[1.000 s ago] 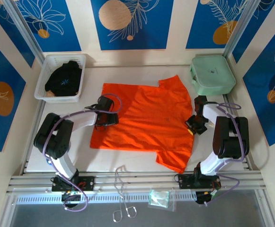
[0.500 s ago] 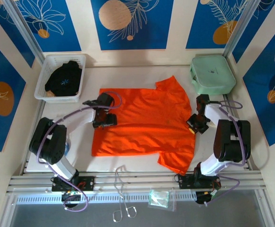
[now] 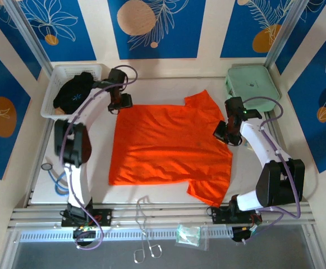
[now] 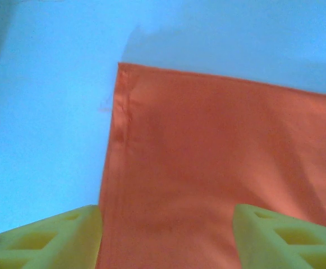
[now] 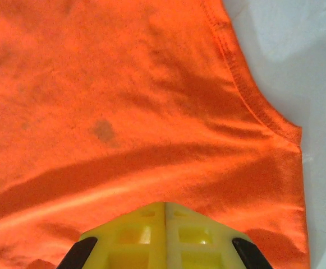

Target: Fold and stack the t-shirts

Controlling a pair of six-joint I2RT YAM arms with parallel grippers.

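The orange t-shirt (image 3: 171, 148) is lying flat mid-frame, body running left to right. Over its upper-left corner the left gripper (image 3: 120, 106) is hovering spread, while the right gripper (image 3: 224, 134) is pressed together, hovering above the right edge.

We are holding our left arm (image 3: 87, 115) stretched far forward, and the left gripper (image 4: 165, 213) is pointing down with its two yellow fingers (image 4: 45, 241) standing wide apart. We are holding our right arm (image 3: 258, 143) bent at the elbow, and the right gripper (image 5: 165, 208) is pressing its fingers tightly together, leaving no gap.
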